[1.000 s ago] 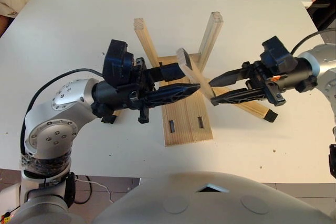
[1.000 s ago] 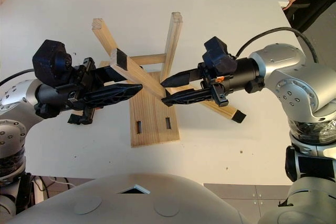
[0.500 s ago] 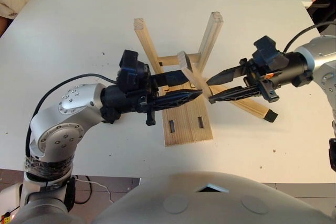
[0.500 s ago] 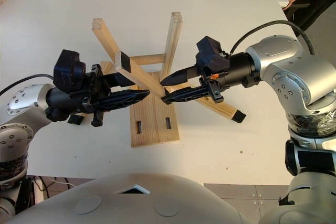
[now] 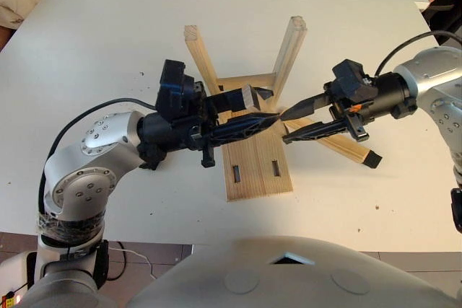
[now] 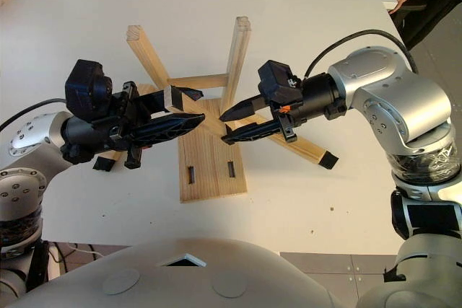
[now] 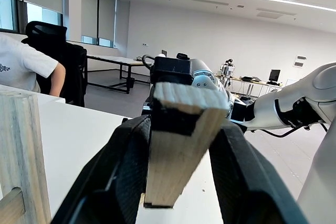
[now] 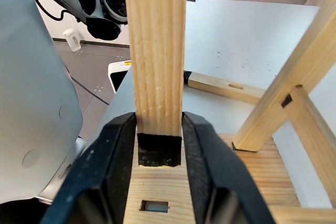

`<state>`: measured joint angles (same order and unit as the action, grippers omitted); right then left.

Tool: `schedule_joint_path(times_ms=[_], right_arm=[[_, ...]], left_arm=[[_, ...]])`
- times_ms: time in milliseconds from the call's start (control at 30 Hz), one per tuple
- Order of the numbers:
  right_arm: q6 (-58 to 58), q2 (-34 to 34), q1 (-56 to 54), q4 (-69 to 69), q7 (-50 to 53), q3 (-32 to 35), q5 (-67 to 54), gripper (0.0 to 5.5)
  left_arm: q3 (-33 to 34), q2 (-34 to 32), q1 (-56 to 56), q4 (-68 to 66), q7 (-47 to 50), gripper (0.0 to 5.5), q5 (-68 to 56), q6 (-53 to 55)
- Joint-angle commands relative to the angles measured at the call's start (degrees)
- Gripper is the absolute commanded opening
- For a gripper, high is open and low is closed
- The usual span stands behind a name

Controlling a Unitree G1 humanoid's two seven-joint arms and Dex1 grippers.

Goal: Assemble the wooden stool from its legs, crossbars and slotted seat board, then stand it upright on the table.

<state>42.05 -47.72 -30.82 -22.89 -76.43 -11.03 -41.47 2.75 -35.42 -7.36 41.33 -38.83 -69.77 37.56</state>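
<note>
Your left gripper [image 5: 261, 110] is open around the top of the square pale-wood crossbar [image 8: 157, 51], right gripper [image 5: 284, 126] pinches it lower down, above the flat slotted seat [image 5: 256, 174].

Seat board [image 5: 256, 178]: pale wood, flat on the table [image 5: 86, 55], two small rectangular slots [image 5: 237, 172] open near its near edge. Far-left leg [image 5: 198, 52] and far-right leg [image 5: 290, 45] rise from its far end, splayed apart and joined by a crossbar [image 5: 245, 81]. Loose crossbar [image 5: 250, 97] is tilted above the board, with my left gripper [image 5: 268, 106] open around its upper end and my right gripper [image 5: 284, 127] lower down. A black-capped leg [image 5: 350, 148] lies on the table to the right of the board.
</note>
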Motion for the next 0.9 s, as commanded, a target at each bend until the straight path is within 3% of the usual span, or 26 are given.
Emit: schedule_joint_path(times_ms=[33, 567, 700, 900], right_arm=[[0.0, 0.4, -1.8, -0.7, 0.3, -0.6, 0.9, 1.32], [-0.3, 1.5, -2.5, 0.2, 0.9, -3.0, 4.1, 1.32], [-0.9, 1.3, -2.6, 0.9, 0.7, -2.9, 5.3, 1.32], [-1.3, 1.1, -2.5, 1.3, 0.4, -2.7, 6.1, 1.32]], left_arm=[[-1.0, -0.7, -0.2, 0.3, -0.4, 1.89, 2.2, 0.3], [-4.9, -0.3, 0.3, 0.1, -2.6, 1.89, 10.4, -0.6], [-5.0, -0.3, 0.7, 0.7, -3.2, 1.44, 10.4, -0.7], [-5.0, -0.1, 0.1, 0.1, -2.6, 1.39, 11.3, -0.6]])
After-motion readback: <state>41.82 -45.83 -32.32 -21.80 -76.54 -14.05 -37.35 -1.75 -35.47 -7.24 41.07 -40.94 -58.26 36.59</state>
